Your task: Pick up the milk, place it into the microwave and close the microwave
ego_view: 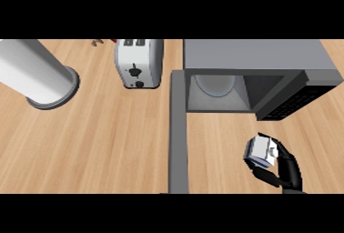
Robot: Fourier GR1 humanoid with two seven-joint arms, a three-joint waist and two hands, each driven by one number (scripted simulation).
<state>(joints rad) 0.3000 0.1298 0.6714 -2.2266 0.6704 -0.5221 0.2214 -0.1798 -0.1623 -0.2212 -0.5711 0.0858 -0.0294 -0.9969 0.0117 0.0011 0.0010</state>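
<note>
The milk point(260, 150), a small white and blue carton, is in my right hand point(282, 167), whose black fingers and thumb curl round it. Hand and carton hover over the counter at the lower right, in front of the microwave point(255, 57) and a little to the right of its opening. The microwave is grey, with its door point(178, 132) swung wide open toward me, running down the view's middle. Inside, the round glass plate point(216, 85) shows. My left hand does not show.
A silver toaster point(139, 63) stands left of the microwave. A large white cylinder point(37, 73) rises at the far left. The microwave's dark control panel point(295, 100) is on the right of its front, facing me.
</note>
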